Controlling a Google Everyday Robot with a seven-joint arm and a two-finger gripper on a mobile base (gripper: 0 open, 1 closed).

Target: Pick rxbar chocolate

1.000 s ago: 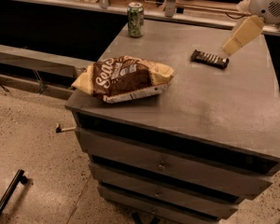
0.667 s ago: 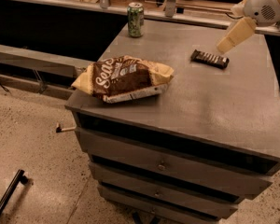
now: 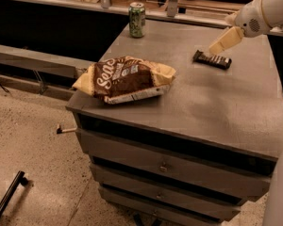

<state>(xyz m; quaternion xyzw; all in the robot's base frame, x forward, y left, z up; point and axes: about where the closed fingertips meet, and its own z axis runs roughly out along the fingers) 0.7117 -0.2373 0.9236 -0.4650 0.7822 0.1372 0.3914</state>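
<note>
The rxbar chocolate [image 3: 212,59] is a small flat dark bar with pale lettering, lying on the grey cabinet top [image 3: 203,102] at the back right. The gripper [image 3: 224,40] comes in from the upper right on a white arm. Its pale fingers [image 3: 225,40] hang just above the bar's far side, apart from it and holding nothing.
A big brown-and-tan crinkled chip bag [image 3: 125,78] lies at the front left of the top. A green drink can [image 3: 137,20] stands at the back left corner. Drawers sit below the top. A counter with clutter runs behind. Speckled floor lies to the left.
The gripper has moved left and slightly down, closer over the rxbar. The bar, bag and can have not moved.
</note>
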